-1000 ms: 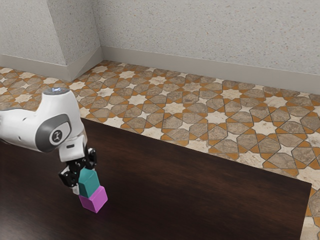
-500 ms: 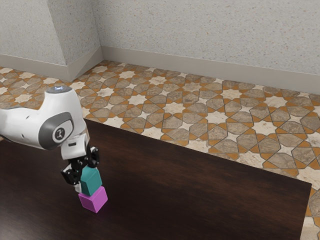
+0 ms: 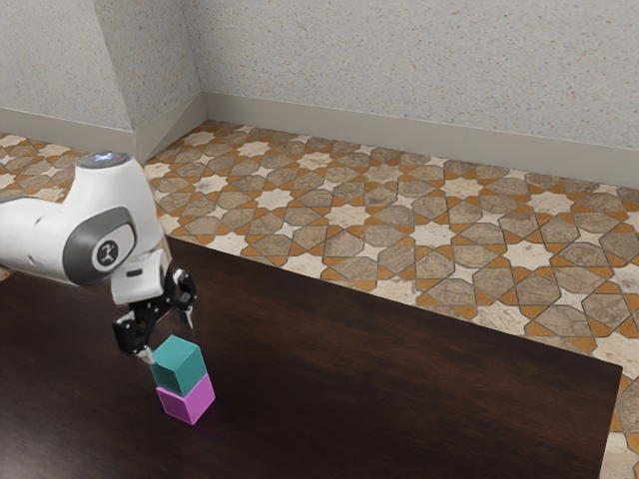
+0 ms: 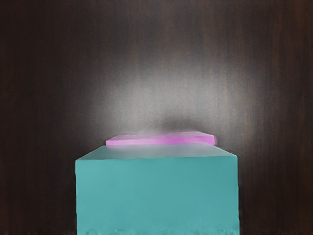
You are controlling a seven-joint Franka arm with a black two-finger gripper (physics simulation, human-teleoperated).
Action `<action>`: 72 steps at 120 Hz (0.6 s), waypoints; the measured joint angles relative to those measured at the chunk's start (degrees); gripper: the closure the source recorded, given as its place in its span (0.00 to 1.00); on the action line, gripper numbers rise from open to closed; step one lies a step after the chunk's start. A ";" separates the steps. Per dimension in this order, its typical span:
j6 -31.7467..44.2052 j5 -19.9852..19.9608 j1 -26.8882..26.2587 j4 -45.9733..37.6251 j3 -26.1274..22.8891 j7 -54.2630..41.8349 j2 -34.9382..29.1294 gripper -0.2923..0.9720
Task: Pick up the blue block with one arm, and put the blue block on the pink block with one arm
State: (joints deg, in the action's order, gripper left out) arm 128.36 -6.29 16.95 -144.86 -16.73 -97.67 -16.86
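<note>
Blue sits on pink: the blue block rests on top of the pink block, on the dark tabletop on the exterior view's left. The claw hangs just above the stack, fingers apart and touching nothing. I judge the placing done; the next move calls for a straight rise clear of the stack. Count: one blue block, one pink block, one claw.
</note>
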 joint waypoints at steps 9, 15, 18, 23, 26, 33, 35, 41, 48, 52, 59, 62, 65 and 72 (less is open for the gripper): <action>-4.00 -0.69 -1.01 3.20 -0.04 -0.11 -2.79 0.25; -7.83 -1.32 -2.14 7.13 -0.05 -0.07 -3.39 0.25; -9.94 -1.59 -2.49 9.27 -0.05 0.03 -3.39 0.25; -13.96 -1.73 -2.53 13.90 -0.01 0.52 -2.45 0.24; -16.45 -1.70 -2.51 16.61 -0.02 0.97 -1.80 0.24; -22.14 -0.32 -3.15 24.30 -0.10 2.84 0.79 0.24; -23.53 0.20 -3.39 26.35 -0.09 3.55 1.74 0.24; -27.06 1.69 -3.78 30.77 -0.02 5.72 4.72 0.24; -30.22 4.09 -4.01 36.32 0.01 8.43 8.75 0.24; -31.66 5.06 -4.08 39.73 0.14 10.09 11.20 0.23; -33.66 6.23 -4.19 43.85 0.92 13.48 14.18 0.23; -34.35 6.59 -4.01 44.98 1.15 14.87 14.89 0.23; -34.97 6.89 -3.72 45.75 1.29 16.18 15.36 0.23; -36.13 7.39 -2.84 47.51 1.44 18.82 15.83 0.23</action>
State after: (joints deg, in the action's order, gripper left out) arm 92.23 1.10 14.11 -97.36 -15.29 -78.84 -1.03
